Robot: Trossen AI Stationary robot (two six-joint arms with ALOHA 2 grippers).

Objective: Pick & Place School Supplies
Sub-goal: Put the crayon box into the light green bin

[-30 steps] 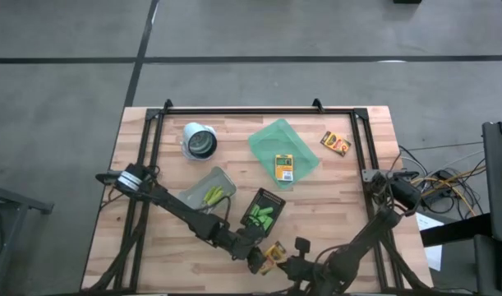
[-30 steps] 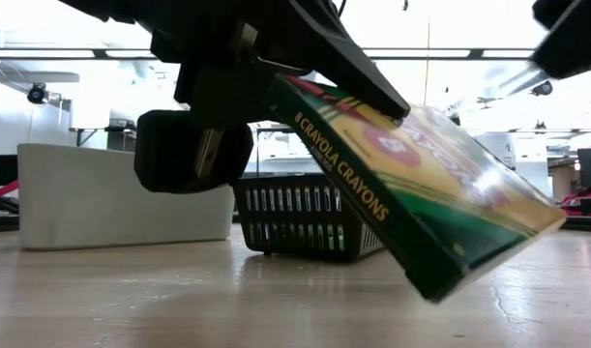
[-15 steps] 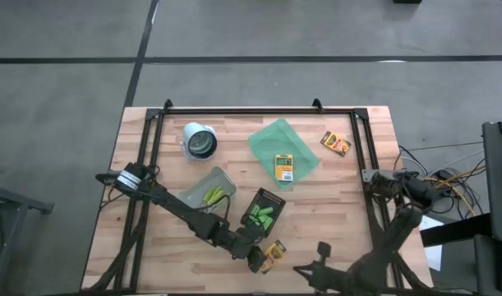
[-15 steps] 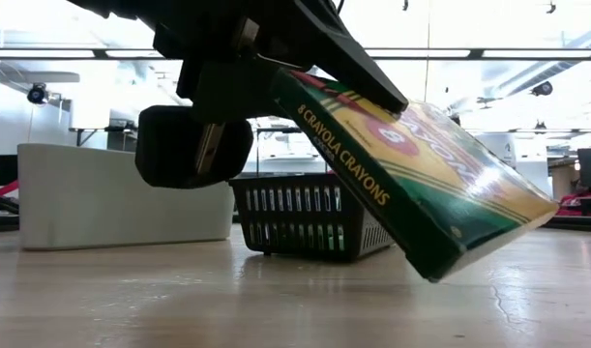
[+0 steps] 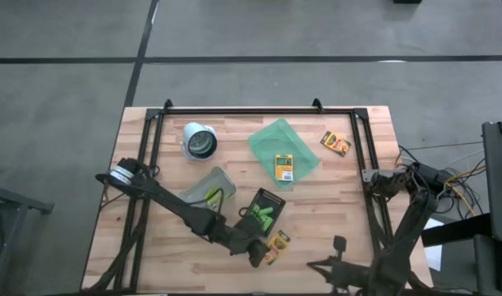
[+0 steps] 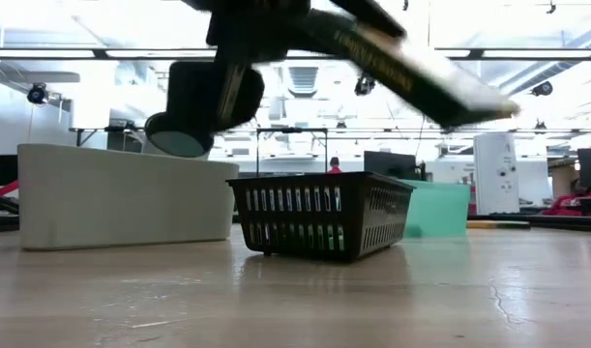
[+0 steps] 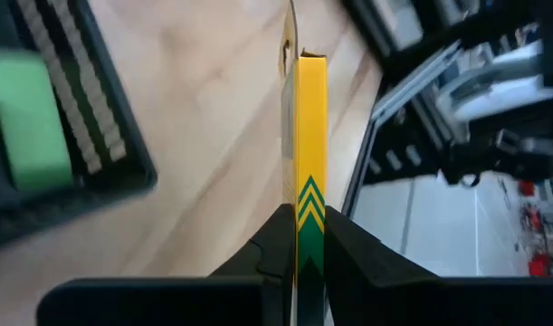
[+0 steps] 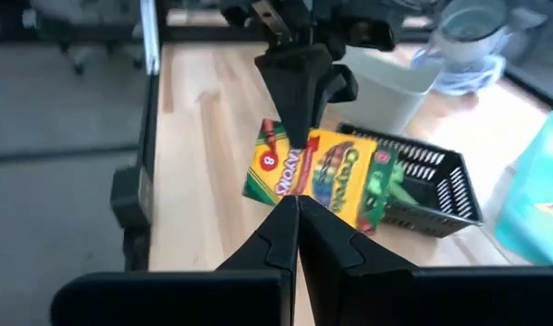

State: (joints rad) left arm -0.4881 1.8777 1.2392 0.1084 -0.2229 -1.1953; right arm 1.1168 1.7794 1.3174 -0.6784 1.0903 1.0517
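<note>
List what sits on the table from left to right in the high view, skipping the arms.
White cup → clear bin with green sticks → black mesh basket of green markers → yellow crayon box on the translucent green tray → crayon box lying alone near the far right corner.

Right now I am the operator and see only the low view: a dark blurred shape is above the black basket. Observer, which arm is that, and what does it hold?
Observer: That is the left gripper. Its fingers are shut on the thin edge of a yellow-and-green crayon box.
Operator: Is the box over the basket?
Observer: No. From above, it hangs beside the black basket, towards the front edge of the table.
Operator: And the other arm?
Observer: The right gripper waits shut and empty, near the front edge too, to the right of the box.
</note>
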